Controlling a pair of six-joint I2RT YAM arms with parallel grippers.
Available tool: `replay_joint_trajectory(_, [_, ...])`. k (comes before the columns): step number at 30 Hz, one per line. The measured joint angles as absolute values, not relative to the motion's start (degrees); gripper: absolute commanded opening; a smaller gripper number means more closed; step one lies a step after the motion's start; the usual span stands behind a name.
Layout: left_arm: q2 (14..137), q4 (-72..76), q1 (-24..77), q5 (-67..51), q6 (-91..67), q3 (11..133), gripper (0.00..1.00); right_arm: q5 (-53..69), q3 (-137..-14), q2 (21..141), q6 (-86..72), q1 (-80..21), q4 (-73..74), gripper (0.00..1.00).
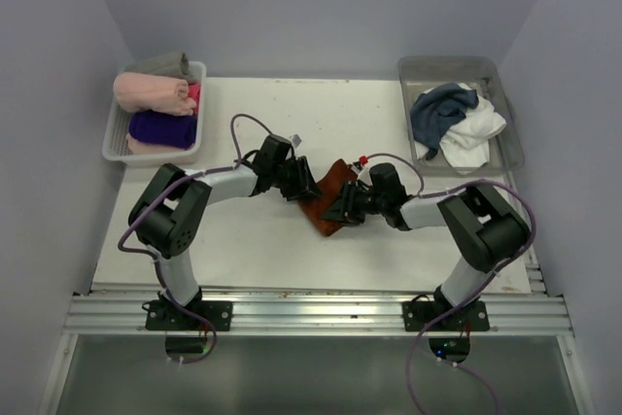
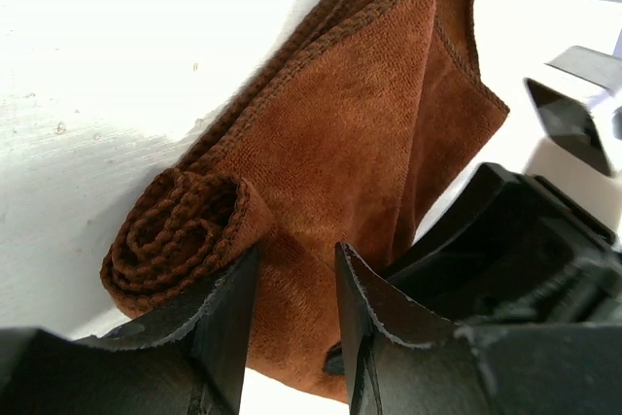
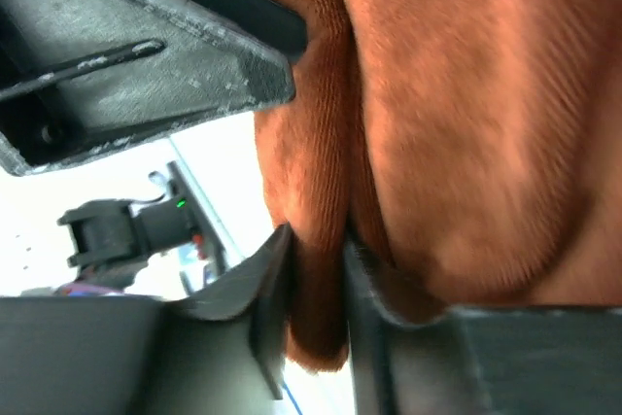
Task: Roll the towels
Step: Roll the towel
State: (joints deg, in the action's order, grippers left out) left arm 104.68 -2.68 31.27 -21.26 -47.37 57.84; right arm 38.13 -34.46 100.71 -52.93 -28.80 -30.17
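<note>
- Left gripper: jaws apart, fingers set down on the rust-brown towel, whose flat nap shows through the gap between them. In the overhead view this gripper sits at the towel's far-left edge.
- Right gripper: jaws nearly together, set around a hanging fold of the rust-brown towel. The cloth fills the narrow gap and touches both fingers. Overhead, this gripper is at the towel's near-right edge, facing the left gripper across the cloth.
- Rust-brown towel: lies on the white table between the two grippers, folded into a long strip and set at a slant.
- Rolled end: a tight coil with several turns showing, at one short end of the rust-brown towel and just beside the left gripper's outer finger. The rest of the strip is flat and unrolled.
- Clear tray: well apart from the rust-brown towel, to its far right.
- Dark slate-blue towel: crumpled in that tray, on the side nearer the rust-brown towel.
- White towel: crumpled, touching the slate-blue one, on the tray side farther from the rust-brown towel.
- White basket: well apart from the rust-brown towel, to its far left.
- Basket contents: pale pink rolled cloth, deep purple rolled cloth, grey cloth at the back.
</note>
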Motion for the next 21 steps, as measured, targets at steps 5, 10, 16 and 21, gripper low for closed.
replay_joint_trajectory(5, [104.90,-2.63,31.27,-21.32,-47.33,57.98,0.42,27.31,-34.37,85.80,-45.34,-29.28,-13.19,0.63])
replay_joint_trajectory(10, [104.92,-2.61,31.27,-21.45,-47.29,57.98,0.41,13.30,-36.77,71.96,-37.91,-32.53,1.37,0.49])
replay_joint_trajectory(16, [104.92,-2.09,31.27,-21.50,-47.29,57.63,0.41,-1.74,-45.45,71.70,-29.54,-46.46,11.64,0.10])
replay_joint_trajectory(21, [104.92,-1.93,31.27,-21.54,-47.29,57.56,0.41,-6.07,-51.86,79.20,-24.75,-51.16,13.34,0.08])
